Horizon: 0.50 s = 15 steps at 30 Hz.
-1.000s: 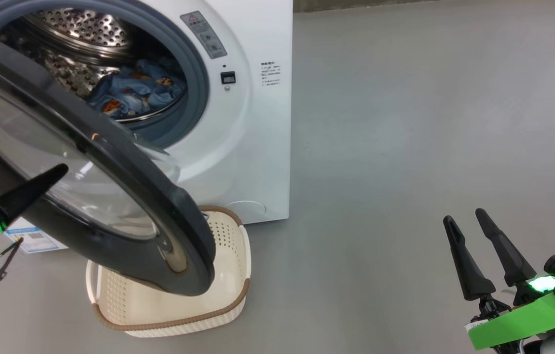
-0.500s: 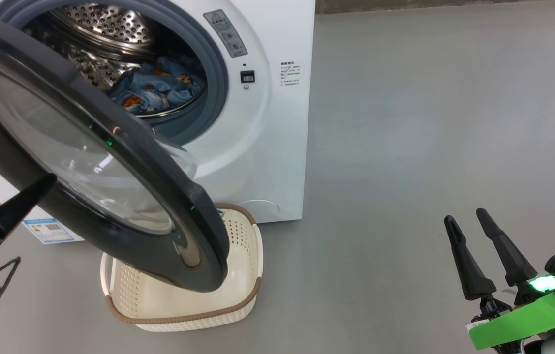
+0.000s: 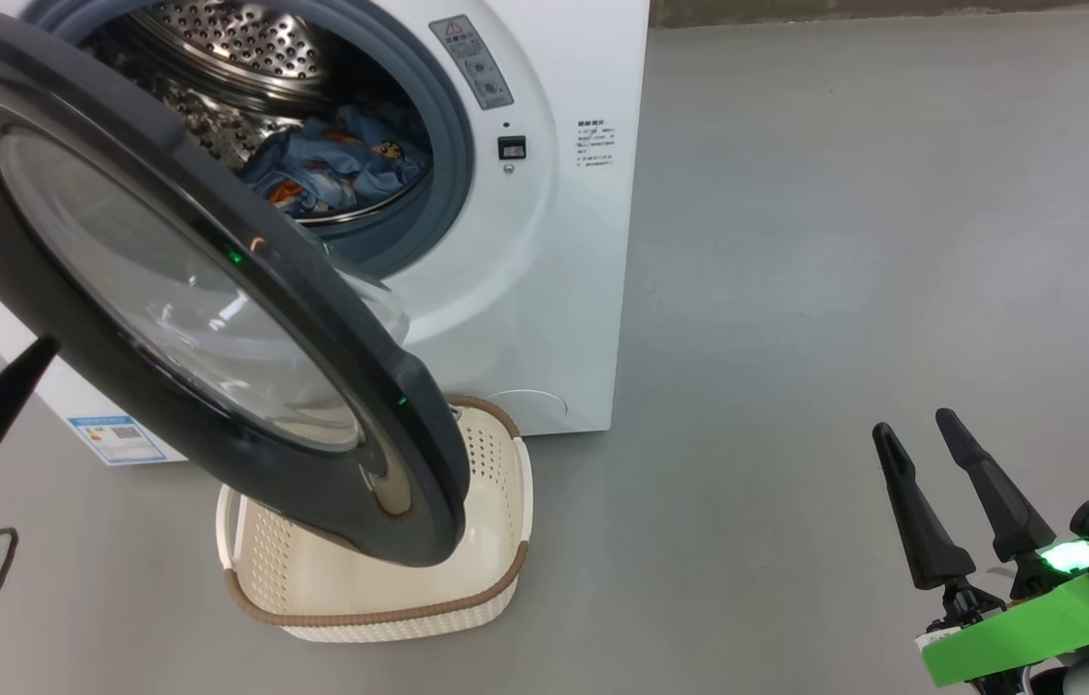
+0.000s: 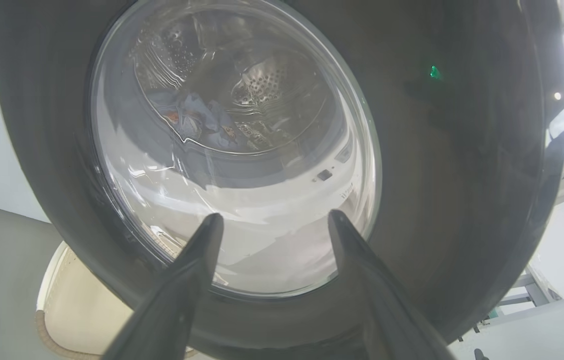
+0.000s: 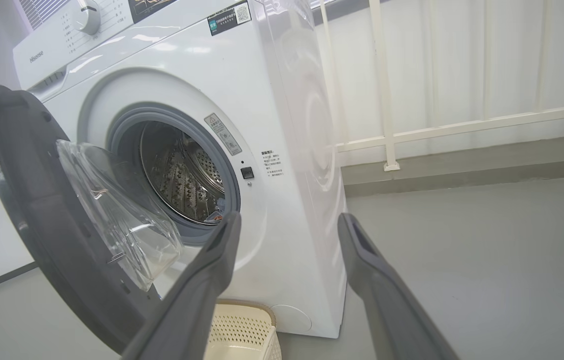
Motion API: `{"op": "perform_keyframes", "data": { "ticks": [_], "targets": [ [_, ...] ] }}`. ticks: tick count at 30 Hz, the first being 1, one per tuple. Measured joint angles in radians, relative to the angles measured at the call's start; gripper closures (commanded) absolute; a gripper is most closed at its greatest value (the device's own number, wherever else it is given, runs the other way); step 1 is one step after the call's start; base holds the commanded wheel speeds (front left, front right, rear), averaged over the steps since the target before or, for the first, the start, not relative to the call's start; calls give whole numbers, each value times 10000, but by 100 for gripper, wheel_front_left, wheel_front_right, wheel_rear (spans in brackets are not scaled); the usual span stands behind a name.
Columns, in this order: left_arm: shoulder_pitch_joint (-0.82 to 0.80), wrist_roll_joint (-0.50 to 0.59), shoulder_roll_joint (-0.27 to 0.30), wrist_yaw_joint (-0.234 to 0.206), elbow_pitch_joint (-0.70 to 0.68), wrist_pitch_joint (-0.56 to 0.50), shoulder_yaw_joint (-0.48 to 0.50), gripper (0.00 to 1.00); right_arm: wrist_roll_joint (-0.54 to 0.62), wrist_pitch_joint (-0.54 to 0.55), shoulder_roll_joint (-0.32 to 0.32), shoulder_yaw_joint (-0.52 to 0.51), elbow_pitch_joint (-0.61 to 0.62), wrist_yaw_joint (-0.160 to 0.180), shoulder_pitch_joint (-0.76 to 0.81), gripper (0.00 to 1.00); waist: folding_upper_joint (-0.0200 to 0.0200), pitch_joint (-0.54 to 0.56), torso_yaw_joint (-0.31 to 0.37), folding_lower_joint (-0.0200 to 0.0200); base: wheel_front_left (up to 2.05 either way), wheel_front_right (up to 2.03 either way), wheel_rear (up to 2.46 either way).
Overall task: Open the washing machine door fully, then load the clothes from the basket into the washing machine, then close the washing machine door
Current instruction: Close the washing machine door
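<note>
Saw washing machine door swung partway out from the washing machine, hinged on the machine's left, black ring and bulged glass turned toward the head camera. Noted steel drum exposed behind it, grey gasket round the mouth. Found the clothes inside the drum, low and near the front: light-blue bundle with orange-brown print. Picked out the same bundle through the door glass from the left wrist.

Logged the basket on the grey floor just before the machine's front, partly hidden in the head view by the door's lower edge. Visible inside was bare cream plastic. Could not judge contact between door and basket rim.

Tagged left gripper aimed at the door's outer face, fingers spread wide, nothing between them, tips over the lower part of the glass in its own wrist view. Could not judge contact with the door. Caught one of its dark fingers at the lower left edge of the head view, tip near the black ring.

Tagged right gripper at lower right of the head view, over the floor, well apart from machine and basket, fingers parted in a V, gripping nothing. Noted green tape at its base. Spotted blue sticker at the machine's lower left corner and, from the right wrist, a white railing beyond the machine's side.
</note>
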<state>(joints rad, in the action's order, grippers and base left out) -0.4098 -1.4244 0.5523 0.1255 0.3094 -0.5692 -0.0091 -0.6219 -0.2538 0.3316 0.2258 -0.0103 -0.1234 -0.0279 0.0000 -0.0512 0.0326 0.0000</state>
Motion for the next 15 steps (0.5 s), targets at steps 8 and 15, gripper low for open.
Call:
{"op": "perform_keyframes", "data": {
  "ticks": [8, 15],
  "targets": [
    [318, 17, 134, 0, 98, 1154, -69, 0, 0, 0, 2, 4, 0, 0, 0, 0, 0, -4, -114, 0, 0, 0, 0],
    [795, 213, 272, 2, 167, 2366, -313, 0, 0, 0, 4, 0, 2, 0, 0, 0, 0, -46, -195, 0, 0, 0, 0]
  ]
}}
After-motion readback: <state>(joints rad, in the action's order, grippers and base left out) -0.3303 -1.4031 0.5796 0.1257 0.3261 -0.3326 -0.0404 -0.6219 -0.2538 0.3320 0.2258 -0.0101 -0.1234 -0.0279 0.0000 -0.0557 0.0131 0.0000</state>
